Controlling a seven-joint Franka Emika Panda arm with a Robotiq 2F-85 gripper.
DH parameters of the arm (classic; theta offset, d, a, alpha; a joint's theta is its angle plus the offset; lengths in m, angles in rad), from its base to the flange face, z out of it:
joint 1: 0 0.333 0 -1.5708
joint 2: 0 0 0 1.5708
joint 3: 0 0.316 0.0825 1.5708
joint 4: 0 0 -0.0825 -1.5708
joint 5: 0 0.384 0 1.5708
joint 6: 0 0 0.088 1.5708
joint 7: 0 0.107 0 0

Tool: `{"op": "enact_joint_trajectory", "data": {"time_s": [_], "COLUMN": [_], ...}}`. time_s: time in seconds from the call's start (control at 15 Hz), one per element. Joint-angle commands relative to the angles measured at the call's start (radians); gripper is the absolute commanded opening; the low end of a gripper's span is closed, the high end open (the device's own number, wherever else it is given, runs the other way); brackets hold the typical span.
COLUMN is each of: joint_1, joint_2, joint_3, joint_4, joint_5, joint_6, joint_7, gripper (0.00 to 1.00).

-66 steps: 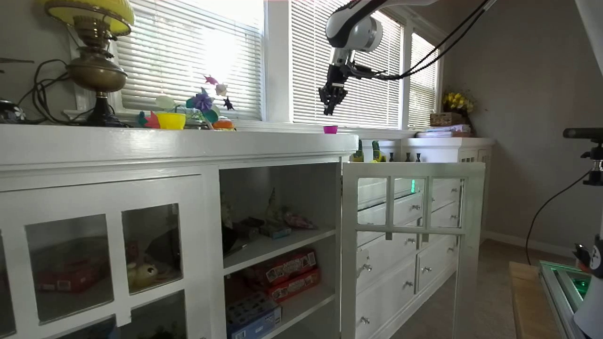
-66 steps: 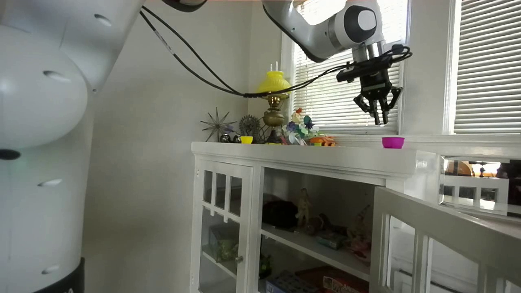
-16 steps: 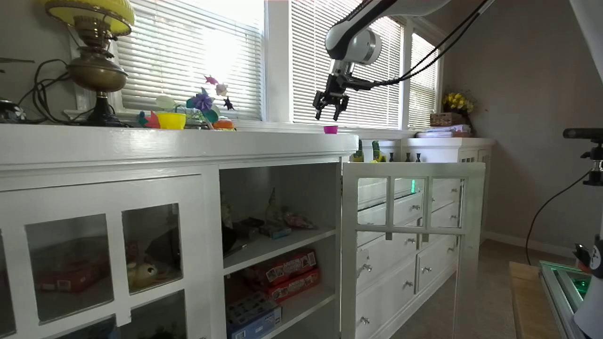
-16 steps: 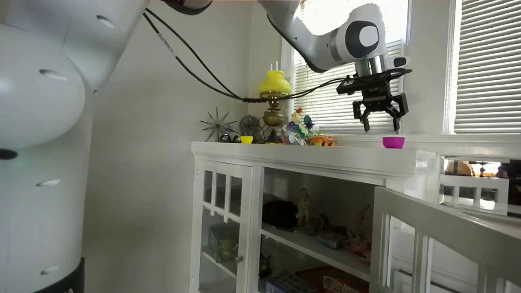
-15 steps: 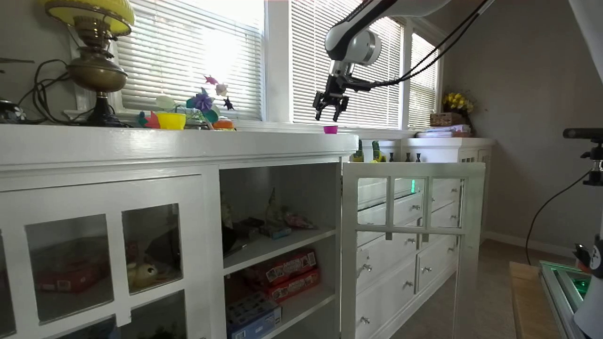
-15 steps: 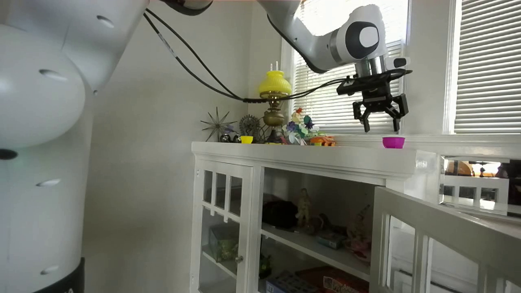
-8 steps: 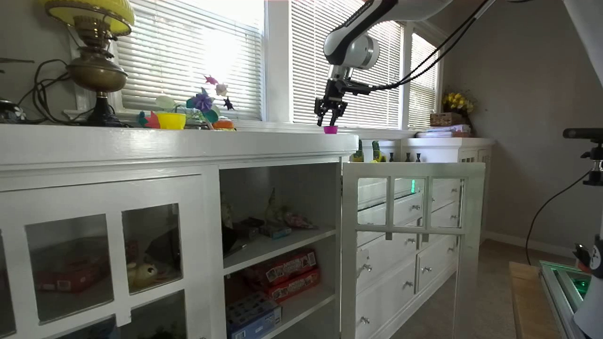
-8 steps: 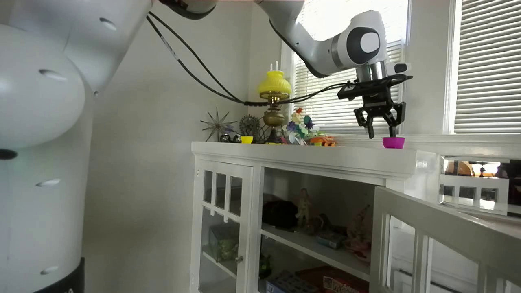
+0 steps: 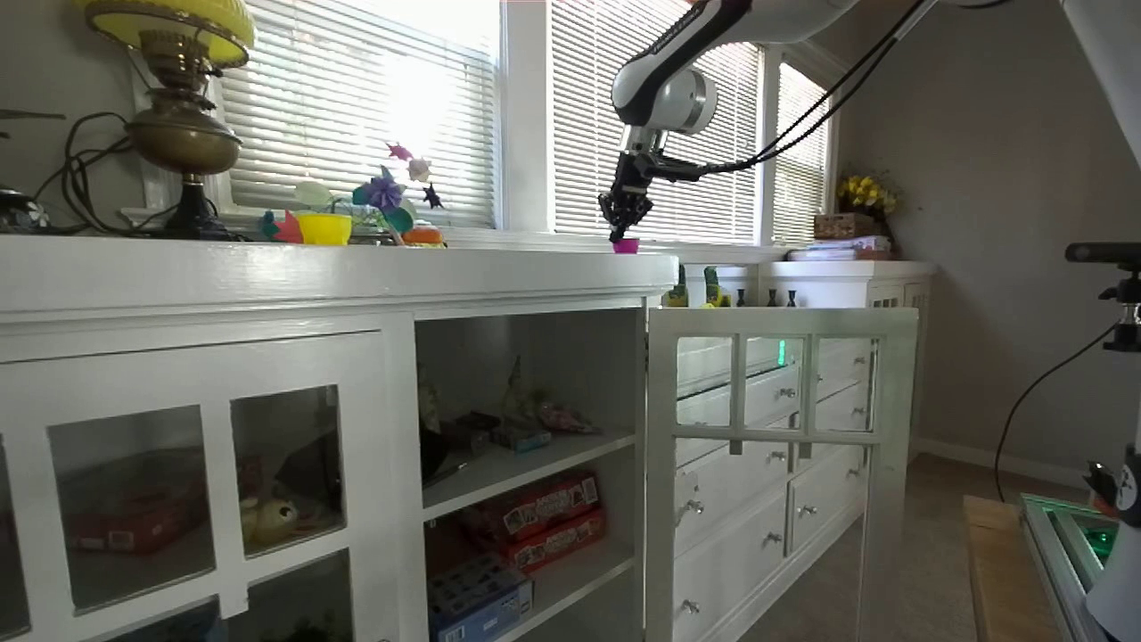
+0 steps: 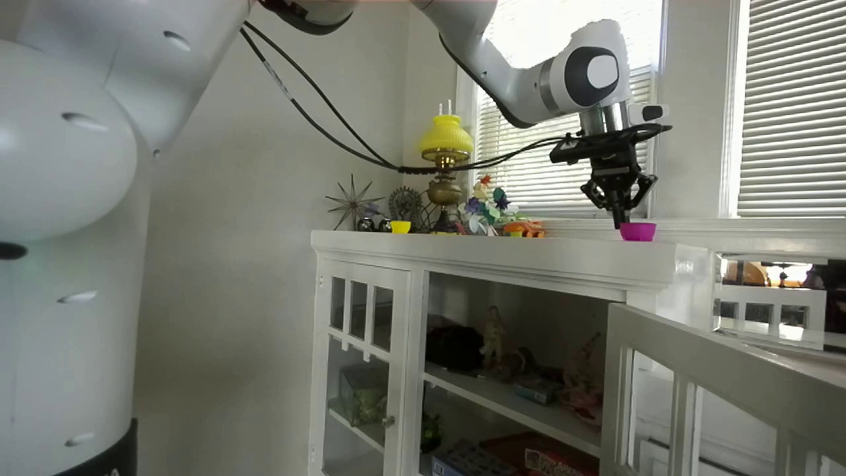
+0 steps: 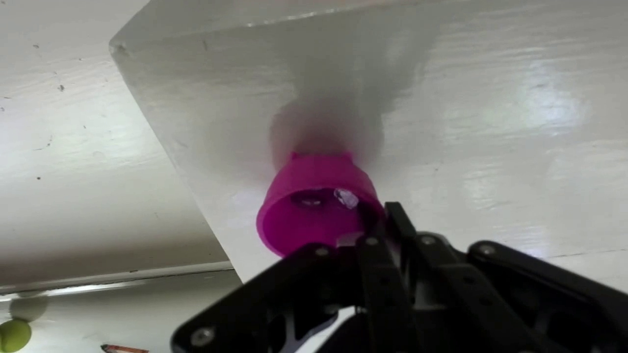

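The gripper (image 10: 619, 223) points down, its fingers (image 11: 400, 220) drawn close together and pinching one side of the rim of a small magenta cup (image 11: 319, 171); in the wrist view one finger appears to reach inside the cup while the other lies along the outside. The cup stands upright on the white cabinet top (image 11: 490, 186), near a corner, its pink reflection showing in the glossy paint. Past that end, in the wrist view, a yellow-green round thing (image 11: 14, 336) is only partly in frame. Lower down, in an exterior view, a glazed door (image 9: 775, 435) stands swung outward, baring shelves where two red boxes (image 9: 545, 510) lie stacked just behind a blue box (image 9: 486, 593). Farther along the cabinet top, well apart from the cup, come an orange object (image 10: 525, 229), colourful artificial flowers (image 9: 383, 190), a yellow cup (image 9: 325, 229) and a brass lamp (image 10: 444, 192) with a yellow shade, then a spiky ornament (image 10: 353, 203) by the wall. Behind the arm, pale blinds (image 9: 713, 201) cover the windows. The opposite way, white drawers (image 9: 731, 526) show through the door's panes, and farthest back a basket (image 9: 845, 226) rests on a stack of books (image 9: 838, 254) beside yellow flowers (image 9: 865, 192).
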Motion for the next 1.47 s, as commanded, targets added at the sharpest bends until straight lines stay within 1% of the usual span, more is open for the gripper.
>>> {"op": "enact_joint_trajectory", "data": {"time_s": [0.0, 0.07, 0.33, 0.67, 0.8, 1.07, 1.4], "joint_1": [-0.012, -0.01, -0.005, 0.018, 0.042, 0.1, 0.18], "joint_2": [0.002, -0.012, -0.092, -0.228, -0.285, -0.389, -0.488], "joint_3": [0.007, 0.005, 0.008, 0.024, 0.033, 0.055, 0.093], "joint_4": [0.029, 0.021, -0.032, -0.125, -0.184, -0.32, -0.498], "joint_5": [0.017, 0.01, 0.012, 0.028, 0.025, 0.019, 0.003], "joint_6": [-0.016, -0.026, -0.04, -0.12, -0.137, -0.132, -0.096], "joint_7": [-0.021, -0.021, -0.037, -0.086, -0.095, -0.112, -0.088], "gripper": [0.0, 0.02, 0.02, 0.02, 0.02, 0.02, 0.02]}}
